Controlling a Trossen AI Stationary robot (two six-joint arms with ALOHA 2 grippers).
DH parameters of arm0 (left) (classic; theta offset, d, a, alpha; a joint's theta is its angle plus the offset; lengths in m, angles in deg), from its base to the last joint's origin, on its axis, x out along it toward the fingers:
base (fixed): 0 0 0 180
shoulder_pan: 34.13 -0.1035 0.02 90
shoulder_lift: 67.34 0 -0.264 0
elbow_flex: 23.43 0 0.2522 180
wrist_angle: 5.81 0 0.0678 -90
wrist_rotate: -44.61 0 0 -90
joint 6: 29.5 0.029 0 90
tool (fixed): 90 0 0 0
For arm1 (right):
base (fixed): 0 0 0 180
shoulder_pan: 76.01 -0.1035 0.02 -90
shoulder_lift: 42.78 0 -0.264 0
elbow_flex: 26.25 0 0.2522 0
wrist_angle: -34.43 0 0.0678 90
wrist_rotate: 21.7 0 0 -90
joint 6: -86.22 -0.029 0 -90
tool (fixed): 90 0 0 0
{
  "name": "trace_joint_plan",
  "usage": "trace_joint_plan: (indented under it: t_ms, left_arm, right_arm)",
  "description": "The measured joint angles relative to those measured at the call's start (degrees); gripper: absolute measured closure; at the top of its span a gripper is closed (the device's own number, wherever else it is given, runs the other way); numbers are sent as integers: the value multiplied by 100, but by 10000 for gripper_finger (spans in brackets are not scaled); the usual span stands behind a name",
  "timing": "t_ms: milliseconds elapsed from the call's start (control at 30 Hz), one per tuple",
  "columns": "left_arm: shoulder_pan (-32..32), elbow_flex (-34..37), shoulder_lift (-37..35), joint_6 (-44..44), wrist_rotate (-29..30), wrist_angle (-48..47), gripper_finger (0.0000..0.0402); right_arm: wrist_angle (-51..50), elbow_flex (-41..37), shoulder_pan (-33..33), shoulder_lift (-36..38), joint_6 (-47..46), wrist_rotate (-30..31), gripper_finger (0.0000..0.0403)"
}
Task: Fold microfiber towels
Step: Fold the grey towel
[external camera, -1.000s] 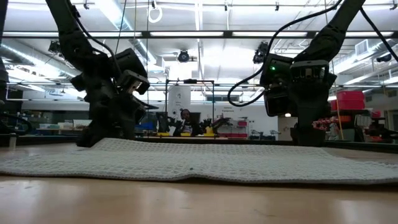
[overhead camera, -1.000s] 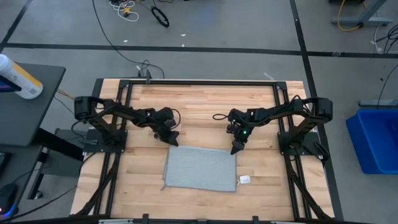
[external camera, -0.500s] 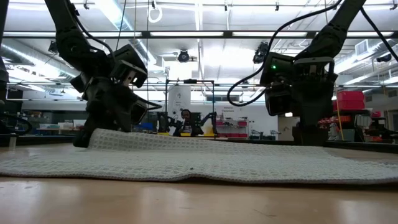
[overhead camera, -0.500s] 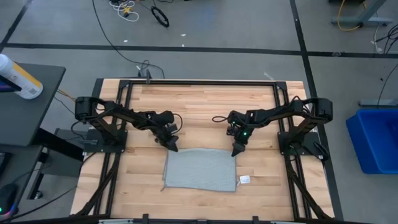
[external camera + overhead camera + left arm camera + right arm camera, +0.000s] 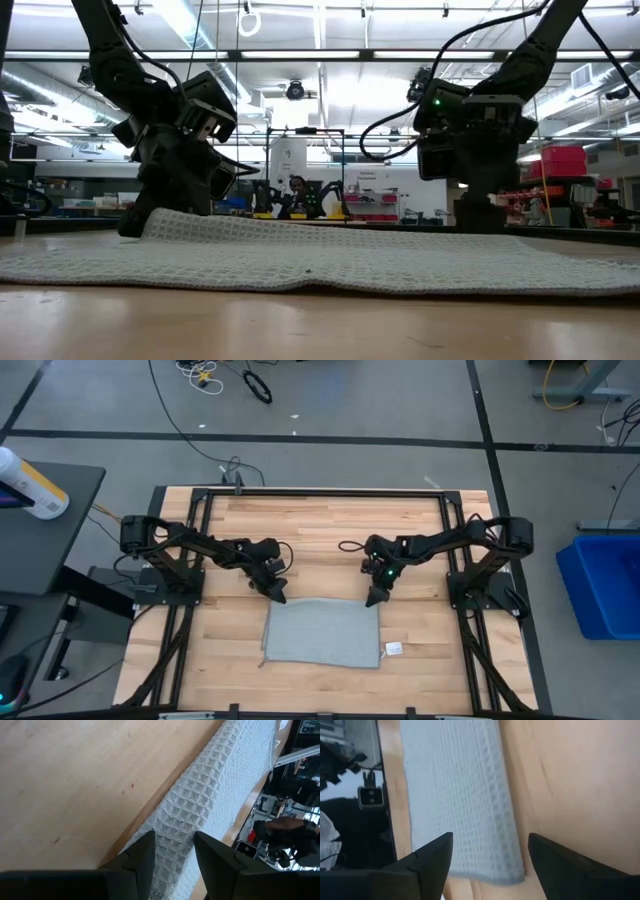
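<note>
The light grey-blue towel (image 5: 322, 632) lies flat on the wooden table, with a small white tag (image 5: 393, 649) at its near right corner. My left gripper (image 5: 279, 598) is at the towel's far left corner, part open around it. My right gripper (image 5: 374, 599) is open just above the towel's far right corner (image 5: 512, 872), with one finger on either side of it and touching nothing. In the low view the towel (image 5: 330, 262) spreads across the table. My left gripper has the towel's far left corner (image 5: 175, 837) between its two fingers. The fingers slant down from the table's far left side. The corner (image 5: 165, 217) is raised a little off the table, and the rest of the towel lies flat. One layer or several, I cannot tell.
Bare wood lies on the far side of the towel (image 5: 320, 530) and on its left and right. The dark arm frames (image 5: 165, 575) (image 5: 490, 575) stand at the table's left and right edges.
My left gripper has gone toward the table's near edge at the towel's far left corner, and that corner now stands a little raised. My right gripper has shifted slightly toward the table's left over the far right corner.
</note>
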Motion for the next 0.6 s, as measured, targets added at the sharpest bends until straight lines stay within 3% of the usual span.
trace_joint_plan:
  t_ms: [167,467,600]
  left_arm:
    - [0,0,0,-14,4,6,254]
    - [0,0,0,-7,43,9,254]
    - [0,0,0,-20,177,15,255]
  right_arm:
    - [344,19,-182,-384,-203,-108,147]
    - [345,420,-417,-677,-400,-265,113]
    - [292,728,-450,-718,-303,111,131]
